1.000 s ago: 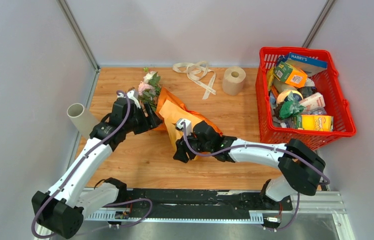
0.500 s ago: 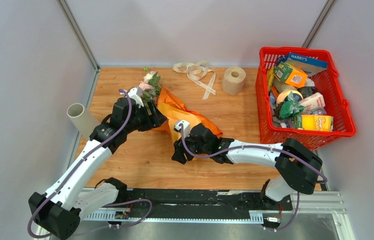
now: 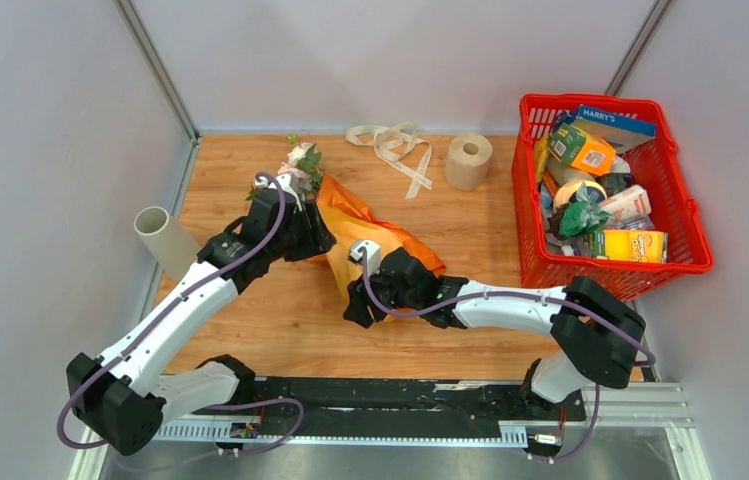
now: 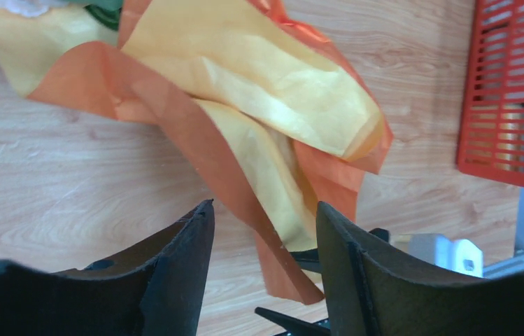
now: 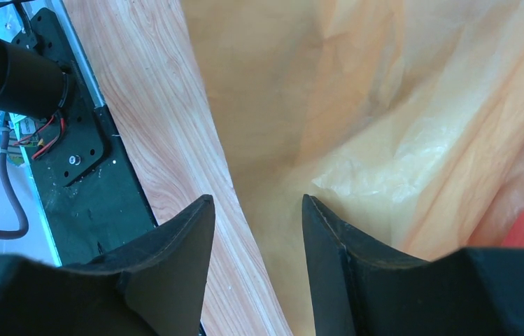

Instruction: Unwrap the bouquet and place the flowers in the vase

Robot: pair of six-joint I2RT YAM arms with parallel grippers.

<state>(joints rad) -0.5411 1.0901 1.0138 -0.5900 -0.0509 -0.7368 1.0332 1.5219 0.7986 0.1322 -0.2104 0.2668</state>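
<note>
Top external: the bouquet (image 3: 350,215) lies mid-tabletop, its orange-yellow paper crumpled open, pale blooms toward the far edge. Left gripper (image 4: 264,205) and right gripper (image 5: 257,198) gape, holding nothing.

1. Looks like a lab robot test cell, not a home or shop.
2. Closed in by plain pale panels (image 3: 40,120) with metal corner posts (image 3: 155,65) at upper left and upper right.
3. Holds a small wooden table (image 3: 280,320), with two robot arms (image 3: 175,315) bolted to a black rail (image 3: 400,398) along the bottom edge.
4. Staged with a red basket (image 3: 685,190) of mixed groceries at right.
</note>
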